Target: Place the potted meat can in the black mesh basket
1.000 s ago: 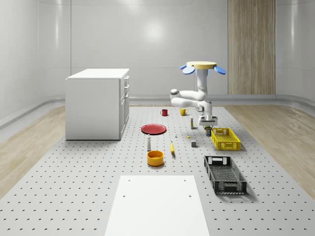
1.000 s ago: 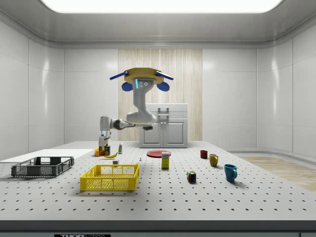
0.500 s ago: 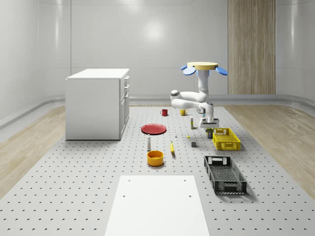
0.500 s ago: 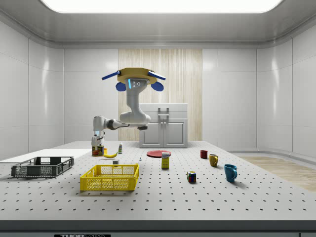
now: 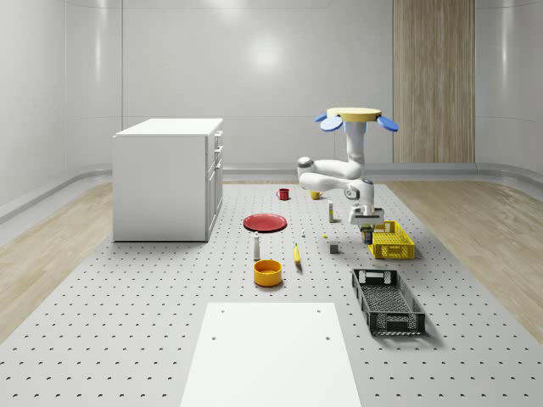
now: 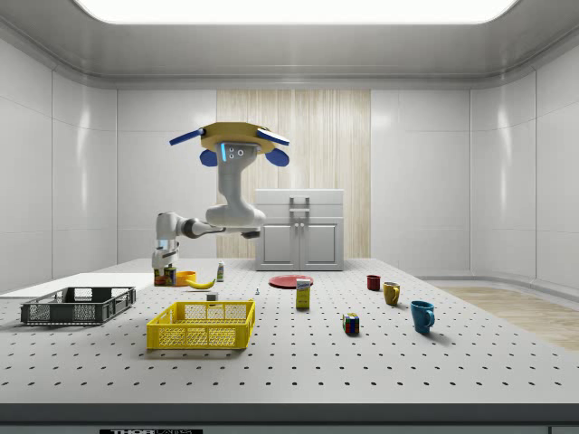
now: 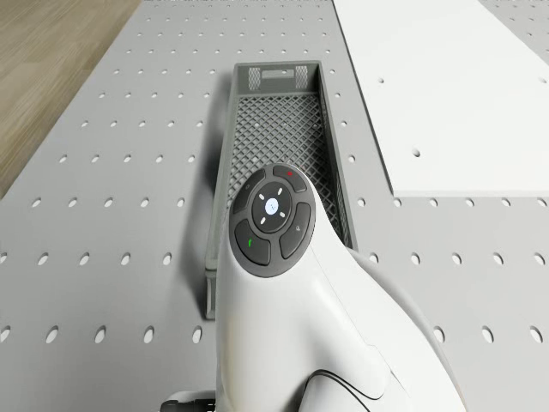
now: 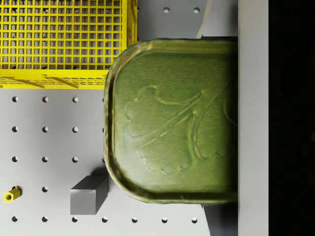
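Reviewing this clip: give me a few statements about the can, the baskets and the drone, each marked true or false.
1. The pincer holds the potted meat can off the table. True.
2. The can already lies in the black mesh basket. False: that basket holds nothing; the can is in the air near the yellow basket.
3. The drone rests on the cabinet. False: it hovers over the table, clear of the cabinet.
4. In the whole-scene view the black basket lies nearer the camera than the yellow one. True.
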Robot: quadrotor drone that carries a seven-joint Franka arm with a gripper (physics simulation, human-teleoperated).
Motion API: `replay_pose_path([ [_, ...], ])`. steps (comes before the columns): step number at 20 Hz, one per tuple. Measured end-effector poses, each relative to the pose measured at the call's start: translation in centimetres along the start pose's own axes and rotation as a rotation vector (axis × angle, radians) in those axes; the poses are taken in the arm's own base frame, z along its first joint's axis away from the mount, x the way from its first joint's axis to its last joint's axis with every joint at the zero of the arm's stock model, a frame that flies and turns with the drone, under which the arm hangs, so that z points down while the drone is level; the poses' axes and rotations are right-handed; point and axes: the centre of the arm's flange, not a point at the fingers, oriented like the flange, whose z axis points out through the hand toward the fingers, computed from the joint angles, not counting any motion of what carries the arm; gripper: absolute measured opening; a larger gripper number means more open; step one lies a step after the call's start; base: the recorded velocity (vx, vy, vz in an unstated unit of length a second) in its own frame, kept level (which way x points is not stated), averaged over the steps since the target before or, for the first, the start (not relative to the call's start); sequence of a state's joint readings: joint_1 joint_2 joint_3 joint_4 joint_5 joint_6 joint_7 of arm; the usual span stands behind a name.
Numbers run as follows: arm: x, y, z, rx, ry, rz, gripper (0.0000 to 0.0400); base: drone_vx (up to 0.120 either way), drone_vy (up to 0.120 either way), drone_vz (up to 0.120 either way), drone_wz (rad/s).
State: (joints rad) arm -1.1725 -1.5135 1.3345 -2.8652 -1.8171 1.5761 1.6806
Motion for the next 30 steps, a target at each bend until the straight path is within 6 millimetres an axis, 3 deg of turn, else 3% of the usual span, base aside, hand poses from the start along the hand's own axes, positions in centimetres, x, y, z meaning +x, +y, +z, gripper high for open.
replay_pose_path([
  [30, 0.00, 0.00, 0.00, 0.000, 0.000, 0.000, 0.0286, 0.120, 0.000, 0.000, 0.000],
])
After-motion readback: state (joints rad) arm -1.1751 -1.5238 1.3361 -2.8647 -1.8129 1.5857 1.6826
